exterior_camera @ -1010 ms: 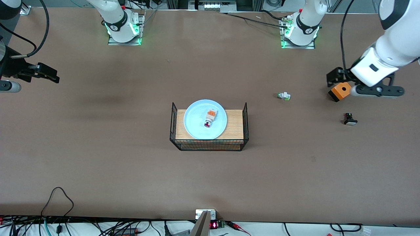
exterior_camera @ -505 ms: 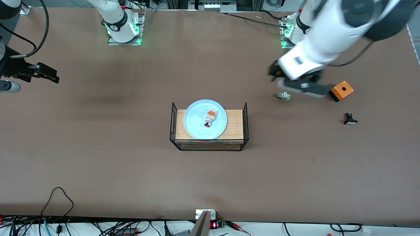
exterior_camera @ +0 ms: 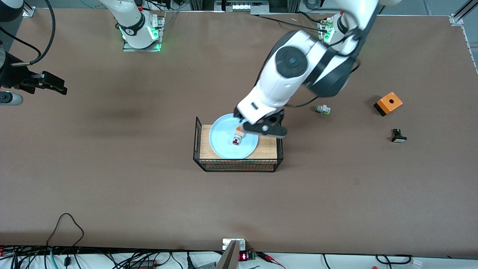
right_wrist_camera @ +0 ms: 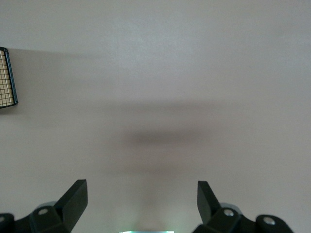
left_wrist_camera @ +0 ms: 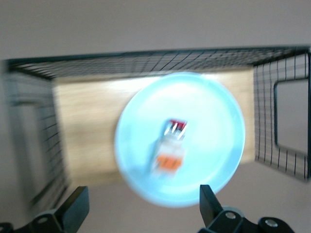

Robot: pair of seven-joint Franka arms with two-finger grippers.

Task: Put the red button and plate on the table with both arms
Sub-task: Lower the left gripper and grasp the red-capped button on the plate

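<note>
Red button (exterior_camera: 236,141) lay near the plate's (exterior_camera: 220,144) centre, the wide-spread left gripper (left_wrist_camera: 141,211) high over its upper-right rim, while the right gripper (right_wrist_camera: 141,204), also spread, waited.

Front cam: high, facing my arm bases along the table's (exterior_camera: 112,194) top edge. Left wrist cam looks straight down, close on the plate (left_wrist_camera: 214,121) in the wire-sided board (left_wrist_camera: 87,141); front view shares both. Right wrist cam faces bare tabletop, board corner (right_wrist_camera: 7,77) at frame edge.

wire sides (exterior_camera: 196,139) flank plate (exterior_camera: 224,144), open from above
</note>
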